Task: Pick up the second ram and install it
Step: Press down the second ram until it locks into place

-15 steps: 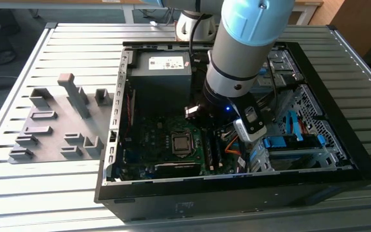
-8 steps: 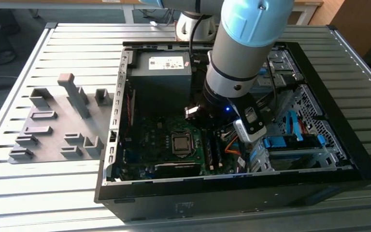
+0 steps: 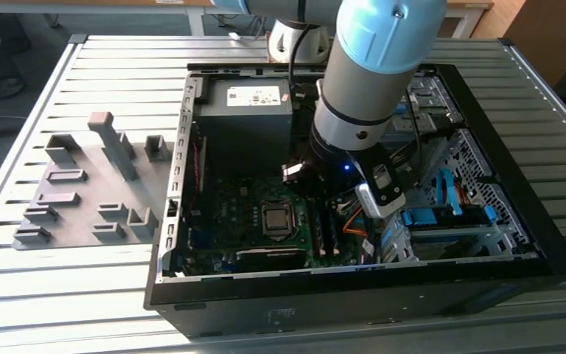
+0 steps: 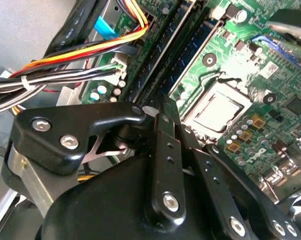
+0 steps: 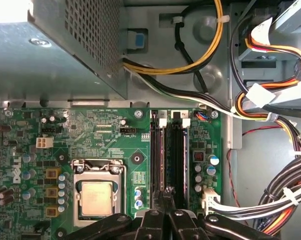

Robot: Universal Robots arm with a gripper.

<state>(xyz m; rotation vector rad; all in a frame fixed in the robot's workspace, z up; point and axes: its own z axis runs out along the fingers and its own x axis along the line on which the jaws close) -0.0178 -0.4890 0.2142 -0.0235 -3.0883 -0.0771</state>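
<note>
Inside the open computer case, my gripper reaches down to the motherboard's memory slots. In both wrist views its black fingers lie together, so it is shut. The second ram is a long dark strip standing in the slot nearer the processor socket. One end of the strip lines up with the white latch. The fingertips sit right on the strip's top edge. I cannot tell whether they pinch it or only rest on it. A similar dark strip fills the neighbouring slot.
The power supply box stands at the case's far end. Bundles of coloured cables run close beside the memory slots. A drive cage with blue parts fills the exterior view's right. Grey holder blocks sit on the slatted table outside the case.
</note>
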